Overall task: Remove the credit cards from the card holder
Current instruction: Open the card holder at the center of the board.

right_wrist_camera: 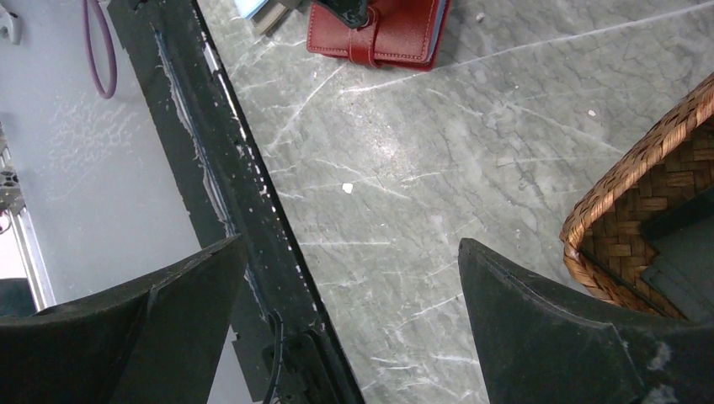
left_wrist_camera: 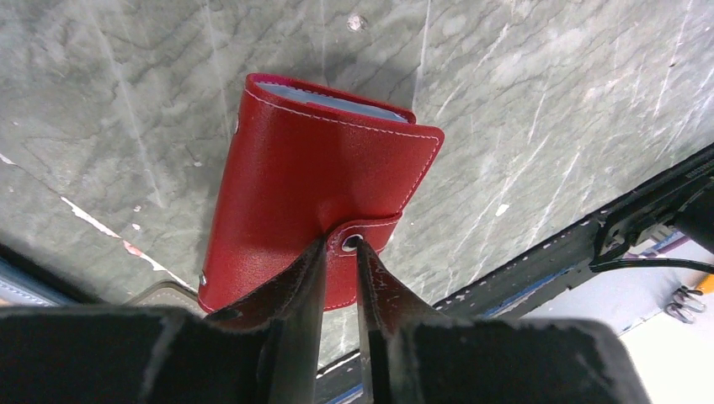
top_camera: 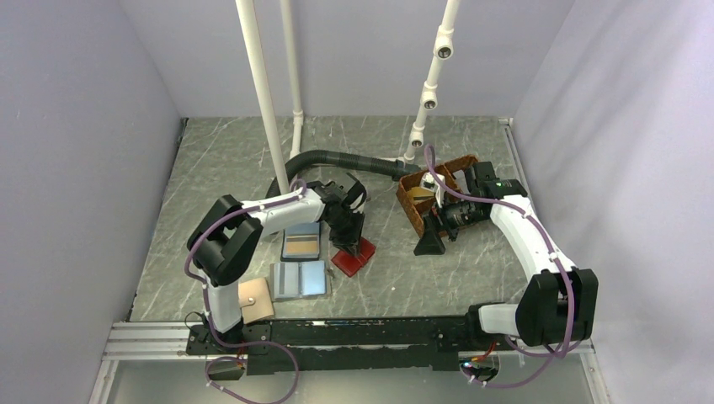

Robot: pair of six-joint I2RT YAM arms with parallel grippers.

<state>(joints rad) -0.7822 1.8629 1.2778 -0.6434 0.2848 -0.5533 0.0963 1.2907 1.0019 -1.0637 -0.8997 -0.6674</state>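
Grey marbled desk (top_camera: pixel 438 278) fills the floor of a pale-walled booth, and from overhead we see the closed red card holder (top_camera: pixel 354 257) lying near the middle of it, just right of a dark-framed blue wallet (top_camera: pixel 301 242) and a pale blue bifold (top_camera: pixel 299 279), with a tan wallet (top_camera: pixel 255 299) close to the left arm's base. Over to the left wrist camera, and we get what the top view hides: the left end effector (left_wrist_camera: pixel 339 244) is right on the card holder (left_wrist_camera: pixel 311 185), its fingers (left_wrist_camera: pixel 303 286) drawn close with only a narrow slot between them, their tips at the small red tab (left_wrist_camera: pixel 370 240) and its metal snap. Whether they truly pinch that tab, we cannot tell. A thin pale edge peeks from the holder's far side; no card face shows. On the right wrist view the right end effector (right_wrist_camera: pixel 349 248) hangs with fingers spread wide, nothing between them, above bare desk beside the wicker basket (right_wrist_camera: pixel 623 194). That camera also catches the card holder (right_wrist_camera: pixel 396 38) from the side, tab wrapped over its edge.
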